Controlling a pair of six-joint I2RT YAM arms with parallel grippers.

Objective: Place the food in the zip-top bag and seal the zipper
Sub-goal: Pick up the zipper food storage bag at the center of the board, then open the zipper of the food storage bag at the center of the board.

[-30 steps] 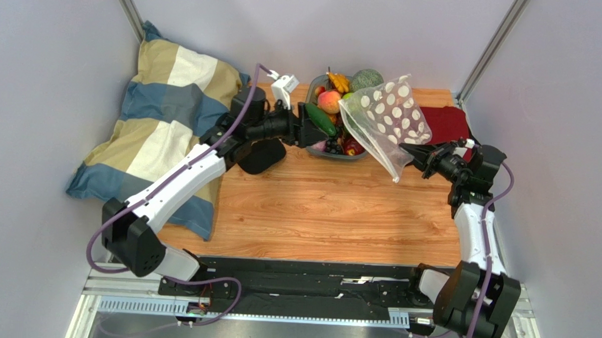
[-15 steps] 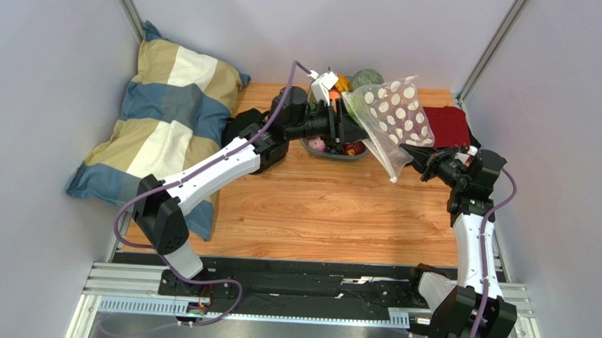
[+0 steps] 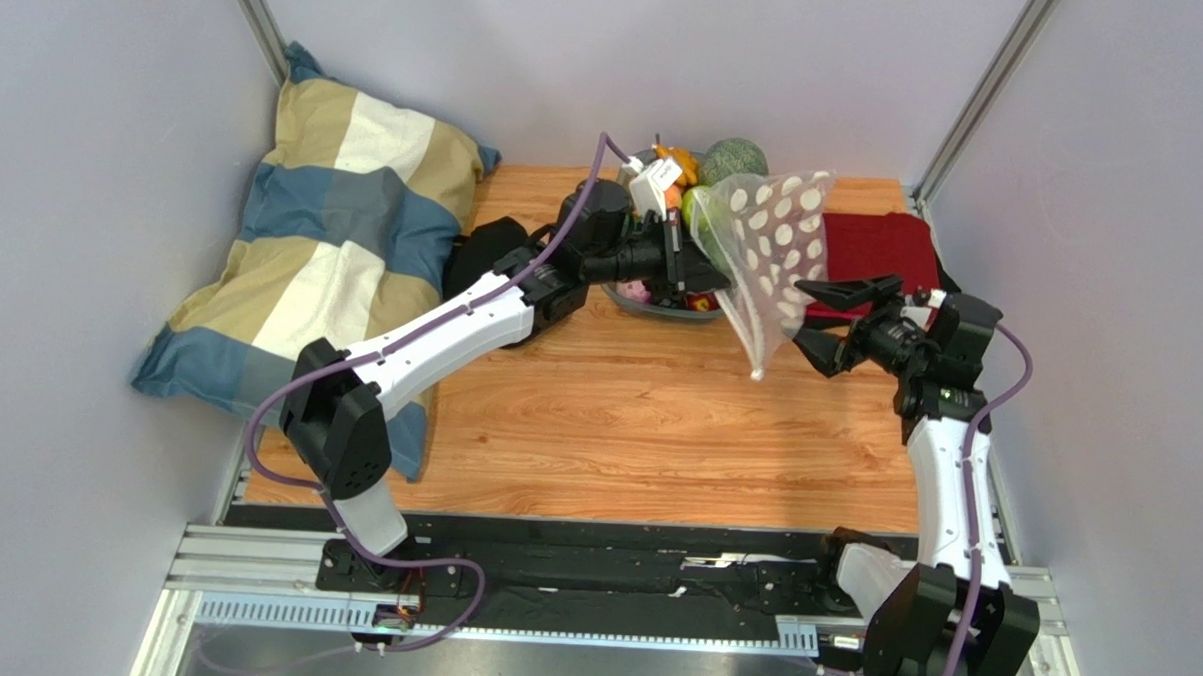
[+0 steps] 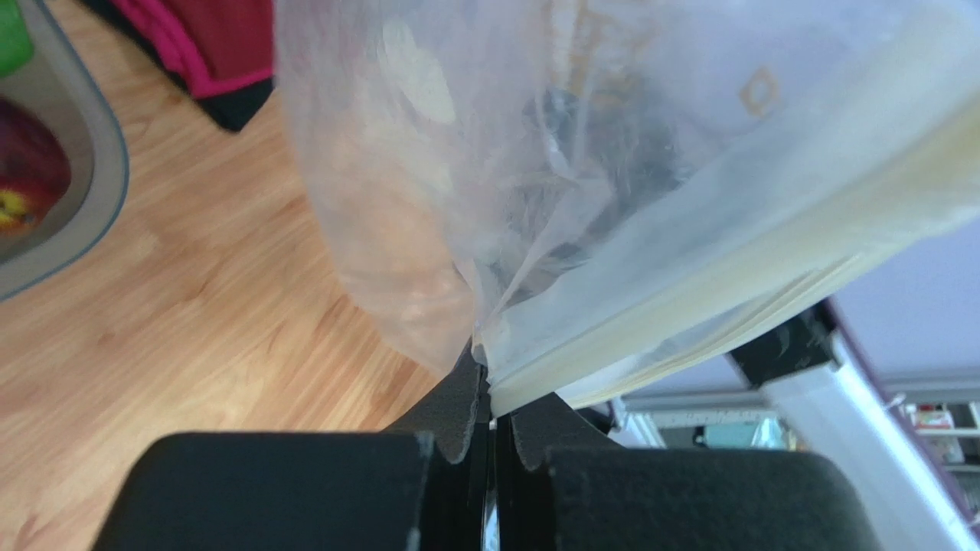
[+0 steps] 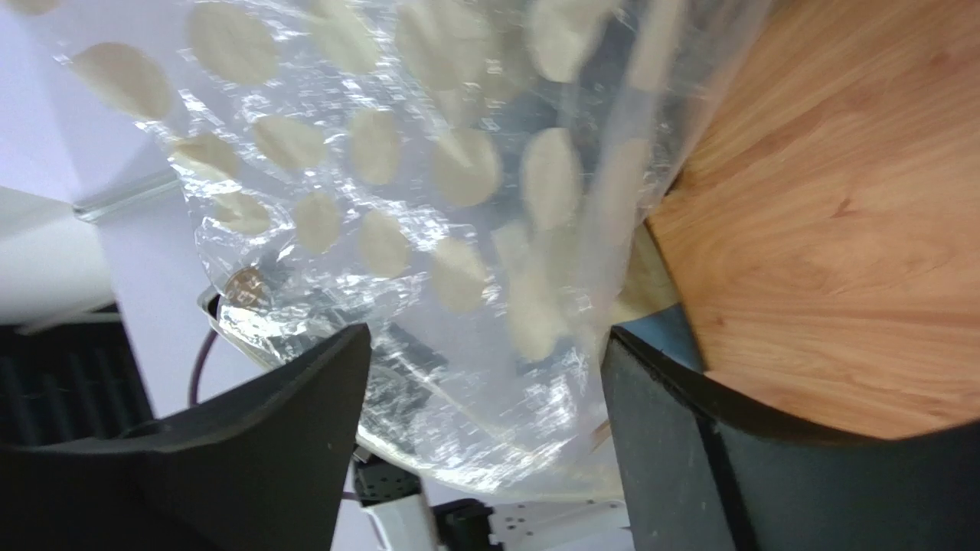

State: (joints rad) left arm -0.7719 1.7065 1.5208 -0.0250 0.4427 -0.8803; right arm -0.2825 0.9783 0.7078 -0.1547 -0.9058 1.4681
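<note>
While the zip-top bag (image 3: 773,247) hangs in the air over the far right part of the wooden table (image 3: 635,429), only one arm has hold of it.

Left gripper (image 3: 711,267): clenched on the bag. The left wrist view shows the gripper (image 4: 489,402) with its two black fingers pressed together and a corner of the plastic pinched between them. A thick pale band, which looks to be the zipper (image 4: 736,264), runs up and to the right from that pinch point along the bag's edge.

Right gripper (image 3: 807,323): released, fingers spread wide, just to the right of the bag's lower half. In the right wrist view the gripper (image 5: 483,402) has the dotted plastic (image 5: 403,172) sagging between its fingers; the left finger stands clear of it, and whether the right one touches cannot be told.

Bag: crumpled, tapering to a point at the bottom that hangs clear of the table. No food can be made out inside it.

Food: piled in the grey tray (image 3: 639,302) at the back of the table, behind the left gripper and partly hidden by it. A green round piece (image 3: 734,158) and yellow pieces (image 3: 677,164) show at the top of the pile.

Surroundings: checked pillow (image 3: 325,254) at the left edge of the table; red cloth (image 3: 874,243) at the back right, beyond the bag.
</note>
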